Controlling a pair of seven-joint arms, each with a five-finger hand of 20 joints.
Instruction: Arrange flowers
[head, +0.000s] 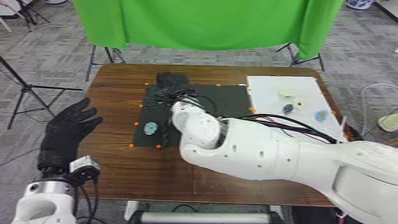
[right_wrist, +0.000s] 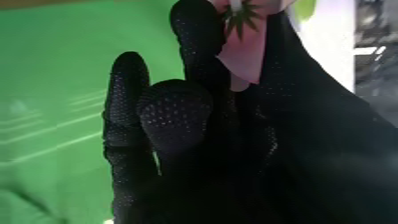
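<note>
- Clamping a pink flower between its fingers, the right hand hung at the table's eleven o'clock, by the dark mat;
- the left hand waited at nine o'clock, fingers apart and holding nothing;
- placing that flower seemed the step in hand; the next move likely called for settling it steadily before loosening the grip, lest the petals crease.

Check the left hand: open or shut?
Open. In the head view, the left hand has its fingers extended and spread apart, holding nothing.
</note>
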